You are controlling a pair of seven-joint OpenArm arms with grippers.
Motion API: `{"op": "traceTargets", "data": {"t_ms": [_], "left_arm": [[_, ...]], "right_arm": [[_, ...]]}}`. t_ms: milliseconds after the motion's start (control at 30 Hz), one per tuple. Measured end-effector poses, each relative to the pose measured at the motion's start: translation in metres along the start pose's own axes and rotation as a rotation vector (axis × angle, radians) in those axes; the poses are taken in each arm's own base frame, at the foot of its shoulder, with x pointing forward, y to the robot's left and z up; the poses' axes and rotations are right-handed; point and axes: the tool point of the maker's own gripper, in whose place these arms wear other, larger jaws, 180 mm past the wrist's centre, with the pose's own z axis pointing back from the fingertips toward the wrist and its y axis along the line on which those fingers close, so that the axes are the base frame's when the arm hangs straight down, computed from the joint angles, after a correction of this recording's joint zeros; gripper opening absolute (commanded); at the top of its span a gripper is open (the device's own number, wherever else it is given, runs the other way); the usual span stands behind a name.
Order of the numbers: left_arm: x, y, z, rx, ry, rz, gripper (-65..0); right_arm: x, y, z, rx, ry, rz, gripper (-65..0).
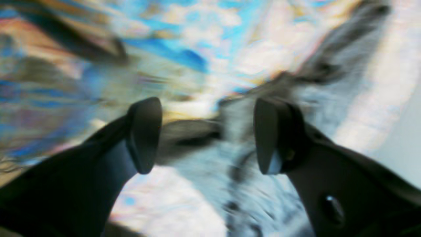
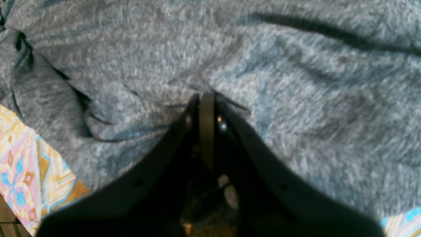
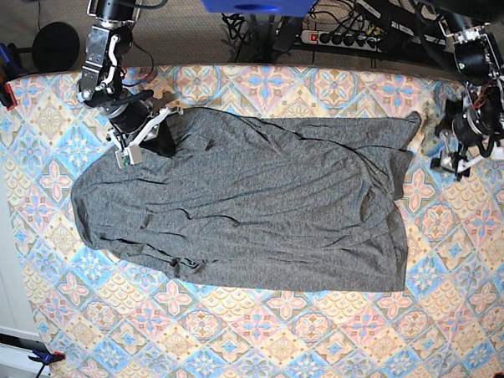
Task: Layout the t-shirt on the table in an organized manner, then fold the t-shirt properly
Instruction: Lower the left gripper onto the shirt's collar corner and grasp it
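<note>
The shirt (image 3: 252, 197) lies spread across the middle of the table (image 3: 312, 342), wrinkled, its near edge running left to right. Farther off, at its far left corner, my right claw (image 3: 135, 142) is pinched closed on the fabric (image 2: 263, 65). At the far right, just off the shirt's corner, my left claw (image 3: 456, 160) hangs with its 2 fingers (image 1: 144, 135) spread wide, holding nothing.
</note>
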Motion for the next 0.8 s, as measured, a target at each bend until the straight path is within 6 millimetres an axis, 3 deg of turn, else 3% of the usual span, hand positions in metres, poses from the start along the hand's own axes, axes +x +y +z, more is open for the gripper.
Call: {"op": "traceTargets", "data": {"t_ms": [100, 233, 467, 633, 800], "left_arm": [[-0.002, -0.014, -0.001, -0.035, 0.012, 0.001, -22.4], [0.002, -0.016, -0.010, 0.006, -0.023, -0.048, -22.5], [-0.008, -0.001, -0.025, 0.156, -0.095, -0.212, -25.9], [-0.021, -0.002, -0.033, 0.179, -0.089, -0.292, -27.2], [-0.012, 0.003, -0.035, 0.248, -0.193, -0.409, -27.4]], "right_arm": [[0.000, 0.000, 0.000, 0.001, 0.000, 0.001, -65.0], [0.000, 0.000, 0.000, 0.001, -0.001, 0.001, -65.0], [0.000, 0.000, 0.000, 0.001, -0.001, 0.001, -65.0], [0.000, 0.000, 0.000, 0.001, -0.001, 0.001, -65.0], [0.000, 0.000, 0.000, 0.001, 0.000, 0.002, -65.0]]}}
